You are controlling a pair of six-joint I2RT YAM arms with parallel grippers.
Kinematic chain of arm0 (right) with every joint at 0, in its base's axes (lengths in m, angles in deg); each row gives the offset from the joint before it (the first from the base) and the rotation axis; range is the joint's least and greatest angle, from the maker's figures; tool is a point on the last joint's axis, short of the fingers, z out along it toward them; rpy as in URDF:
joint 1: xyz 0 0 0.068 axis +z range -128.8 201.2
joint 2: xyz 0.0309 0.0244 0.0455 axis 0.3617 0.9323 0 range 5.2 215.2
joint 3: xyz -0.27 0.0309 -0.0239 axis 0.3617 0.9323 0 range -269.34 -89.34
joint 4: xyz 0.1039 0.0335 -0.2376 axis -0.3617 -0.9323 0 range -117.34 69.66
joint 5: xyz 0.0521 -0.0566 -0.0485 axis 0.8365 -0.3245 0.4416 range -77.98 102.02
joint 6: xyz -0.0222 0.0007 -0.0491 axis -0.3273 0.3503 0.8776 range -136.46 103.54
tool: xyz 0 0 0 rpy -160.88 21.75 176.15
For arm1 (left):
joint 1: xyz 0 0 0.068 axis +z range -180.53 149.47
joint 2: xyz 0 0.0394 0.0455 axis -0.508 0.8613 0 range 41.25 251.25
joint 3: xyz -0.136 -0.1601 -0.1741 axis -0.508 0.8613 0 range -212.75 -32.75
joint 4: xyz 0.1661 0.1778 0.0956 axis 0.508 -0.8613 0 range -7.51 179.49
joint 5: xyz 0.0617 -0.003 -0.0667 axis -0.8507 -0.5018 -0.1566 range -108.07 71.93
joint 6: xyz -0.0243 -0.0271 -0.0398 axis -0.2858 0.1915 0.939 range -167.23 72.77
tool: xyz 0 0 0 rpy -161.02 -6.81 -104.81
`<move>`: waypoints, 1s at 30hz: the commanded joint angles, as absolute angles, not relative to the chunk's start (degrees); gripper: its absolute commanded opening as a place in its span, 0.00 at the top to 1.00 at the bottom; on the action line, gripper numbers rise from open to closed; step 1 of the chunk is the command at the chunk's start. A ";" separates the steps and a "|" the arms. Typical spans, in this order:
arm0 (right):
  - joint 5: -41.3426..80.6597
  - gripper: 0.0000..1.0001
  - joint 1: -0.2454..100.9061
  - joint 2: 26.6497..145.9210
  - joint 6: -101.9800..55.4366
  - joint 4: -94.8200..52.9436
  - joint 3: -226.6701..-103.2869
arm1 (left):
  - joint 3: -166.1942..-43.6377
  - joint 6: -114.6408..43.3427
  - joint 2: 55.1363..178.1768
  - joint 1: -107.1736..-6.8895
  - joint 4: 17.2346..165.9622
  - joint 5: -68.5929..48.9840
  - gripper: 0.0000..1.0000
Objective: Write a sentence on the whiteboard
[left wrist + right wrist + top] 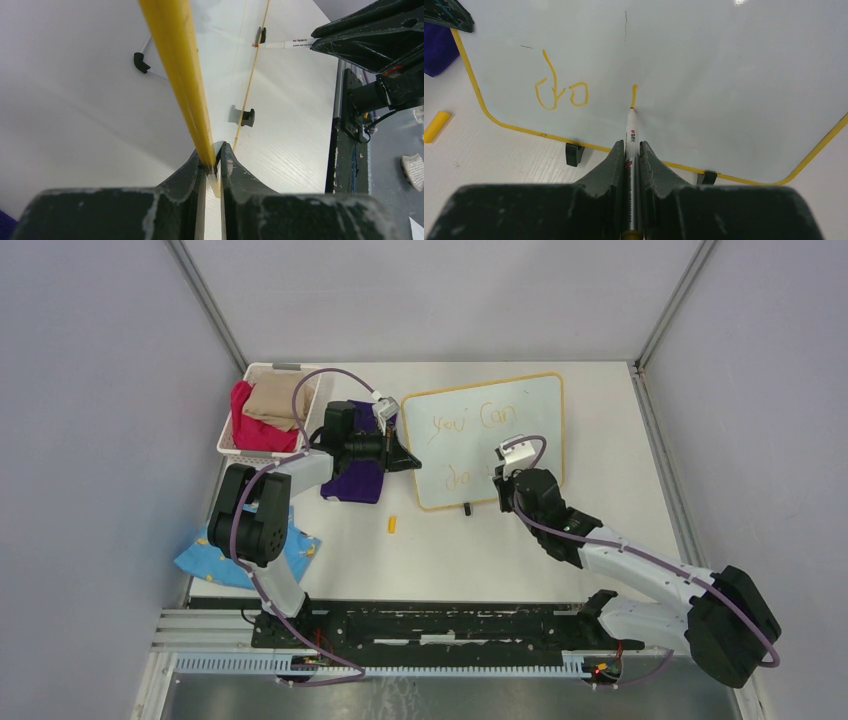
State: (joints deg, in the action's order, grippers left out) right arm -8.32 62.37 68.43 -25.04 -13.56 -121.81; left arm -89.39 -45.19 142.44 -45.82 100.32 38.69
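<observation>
The left gripper pinched the whiteboard's yellow edge while the right gripper clamped a marker, its tip touching open board beside the sentence.

White table, carrying:
- whiteboard, mid-far, black feet along near edge
- yellow cap, near board's near-left corner
- purple cloth, left of board
- white basket, far left, clothes inside
- blue patterned cloth, near-left edge

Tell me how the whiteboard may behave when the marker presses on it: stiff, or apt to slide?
Likely stiff: the whiteboard shows a straight yellow edge though the left end effector pinches one side only. Probably apt to slide: small black feet carry its lower edge, so the marker could push it without that grip.
</observation>
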 commanded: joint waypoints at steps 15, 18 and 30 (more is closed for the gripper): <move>-8.94 1.00 62.38 64.10 -25.25 -13.50 -122.52 | -89.08 -52.62 143.56 -47.76 97.58 30.52 0.98; -5.27 1.00 62.61 63.01 -25.75 -11.05 -122.17 | -89.08 -52.65 143.63 -47.78 97.56 30.54 0.98; -6.16 1.00 63.03 66.97 -26.80 -9.30 -124.61 | -89.17 -52.92 143.69 -47.85 97.31 30.45 0.98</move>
State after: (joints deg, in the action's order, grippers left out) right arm -5.13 62.74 66.72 -25.69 -13.27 -121.83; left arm -89.39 -45.21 142.44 -45.89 100.26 38.62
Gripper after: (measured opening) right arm 0.177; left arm 0.174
